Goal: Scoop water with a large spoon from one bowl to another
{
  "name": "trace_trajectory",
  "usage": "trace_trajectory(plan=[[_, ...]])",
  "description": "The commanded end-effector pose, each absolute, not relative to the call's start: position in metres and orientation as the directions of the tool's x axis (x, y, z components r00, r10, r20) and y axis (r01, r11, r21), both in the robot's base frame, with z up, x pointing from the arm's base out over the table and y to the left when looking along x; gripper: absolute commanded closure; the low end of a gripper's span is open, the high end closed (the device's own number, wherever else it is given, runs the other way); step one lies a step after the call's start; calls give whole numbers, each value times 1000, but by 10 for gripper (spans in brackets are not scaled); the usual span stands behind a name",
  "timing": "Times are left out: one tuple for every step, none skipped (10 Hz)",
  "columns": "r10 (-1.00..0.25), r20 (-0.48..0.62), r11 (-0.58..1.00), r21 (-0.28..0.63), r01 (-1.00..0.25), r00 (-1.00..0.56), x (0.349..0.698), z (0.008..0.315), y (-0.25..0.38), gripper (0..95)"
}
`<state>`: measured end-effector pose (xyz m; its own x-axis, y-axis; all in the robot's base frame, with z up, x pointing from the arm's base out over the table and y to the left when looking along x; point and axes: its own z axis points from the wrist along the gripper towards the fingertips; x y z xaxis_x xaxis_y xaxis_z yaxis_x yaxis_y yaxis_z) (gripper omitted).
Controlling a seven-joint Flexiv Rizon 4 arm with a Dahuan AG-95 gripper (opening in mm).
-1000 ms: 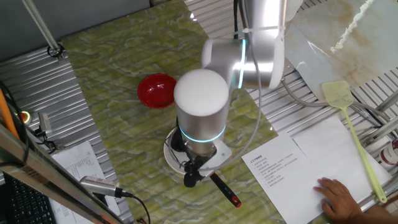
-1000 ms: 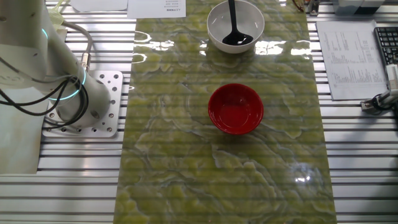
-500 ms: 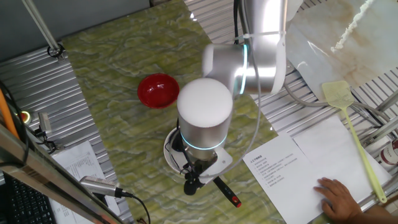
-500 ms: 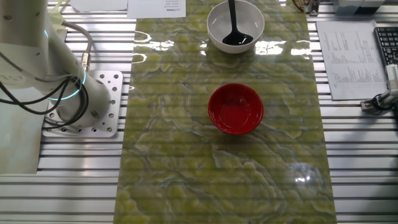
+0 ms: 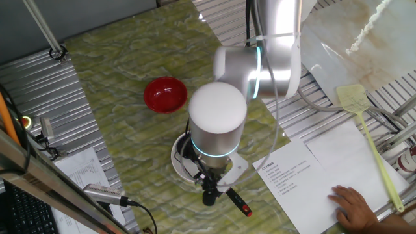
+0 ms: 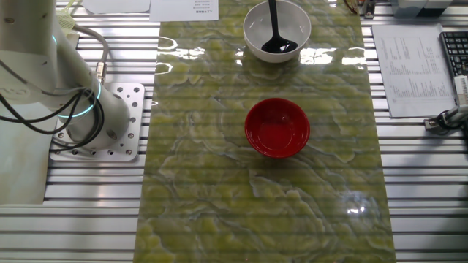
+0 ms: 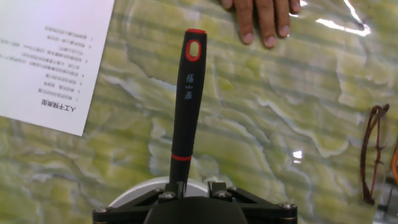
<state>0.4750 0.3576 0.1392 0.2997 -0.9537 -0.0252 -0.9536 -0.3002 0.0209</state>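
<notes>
The black ladle lies with its cup (image 6: pixel 278 45) in the white bowl (image 6: pixel 252 40) on the marble. Its long black handle (image 7: pixel 185 106) sticks out over the bowl's rim, and its red tip (image 5: pixel 246 210) points toward the papers. My gripper (image 5: pixel 208 195) hangs over the bowl's rim (image 5: pixel 175 166) and the handle. In the hand view the gripper (image 7: pixel 197 186) is open, with the handle's thin neck beside the left finger (image 7: pixel 177 185) and a gap to the right finger. The red bowl (image 5: pixel 165 95) stands apart on the marble (image 6: pixel 276 128). The arm hides most of the white bowl in one fixed view.
A printed sheet (image 5: pixel 292 172) lies next to the ladle's tip, also in the hand view (image 7: pixel 50 56). A person's hand (image 5: pixel 351 205) rests on the paper. A yellow-green fly swatter (image 5: pixel 364 127) lies to the right. Glasses (image 7: pixel 373 149) lie on the marble.
My hand has shifted a little along the handle toward its red tip, lower in one fixed view. The bowls and ladle have not moved.
</notes>
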Motion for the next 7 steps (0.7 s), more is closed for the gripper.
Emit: trace_trajectory(plan=[[-961,-25,-275,21,-961,275,473,137,367,760],[-959,-32,-283,20,-959,282,472,137,368,760],[-956,-34,-293,20,-956,292,472,137,370,760],[-955,-32,-294,22,-956,293,470,136,375,760],[-956,-35,-293,21,-956,292,468,135,379,760],[-953,-34,-303,21,-953,302,467,135,380,760],[-942,-36,-335,21,-942,334,467,135,381,760]])
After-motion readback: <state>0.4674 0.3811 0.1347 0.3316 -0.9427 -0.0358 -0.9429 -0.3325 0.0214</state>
